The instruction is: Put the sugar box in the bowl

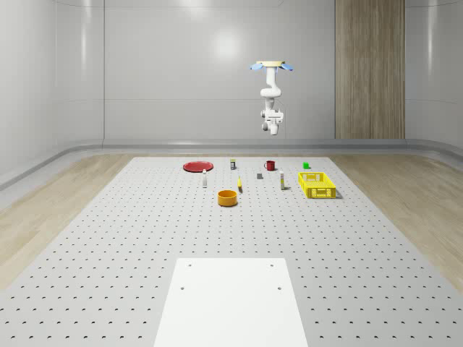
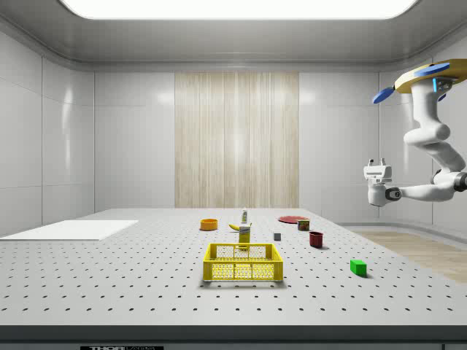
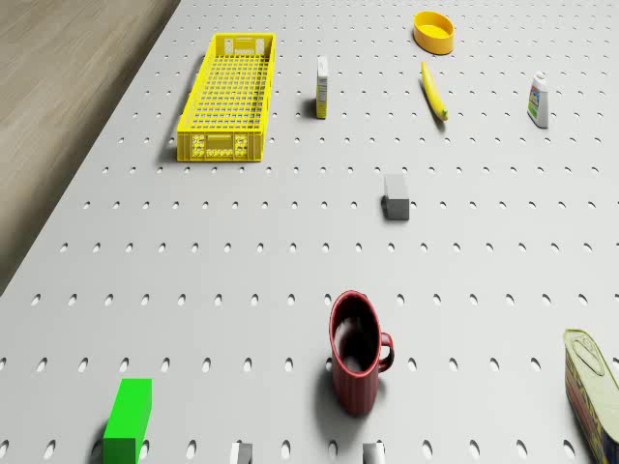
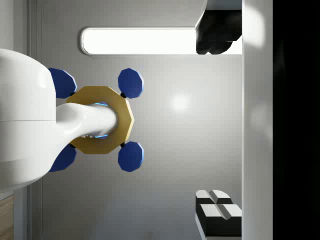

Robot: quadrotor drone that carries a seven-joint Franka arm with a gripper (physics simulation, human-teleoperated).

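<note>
The drone (image 1: 272,66) hovers high above the red mug (image 1: 270,165); the gripper (image 2: 377,166) points upward, jaws spread and empty. The sugar box (image 1: 282,182) stands beside the yellow crate (image 1: 317,185), with the orange bowl (image 1: 228,197) well apart

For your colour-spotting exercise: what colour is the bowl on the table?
The bowl is orange-yellow, a shade deeper than the crate; the drone view shows it best.

Below the white gripper (image 2: 378,162) stood a dark red mug (image 3: 356,353), a green block (image 3: 128,419), a yellow crate (image 3: 228,95) and an orange bowl (image 3: 434,31).
</note>
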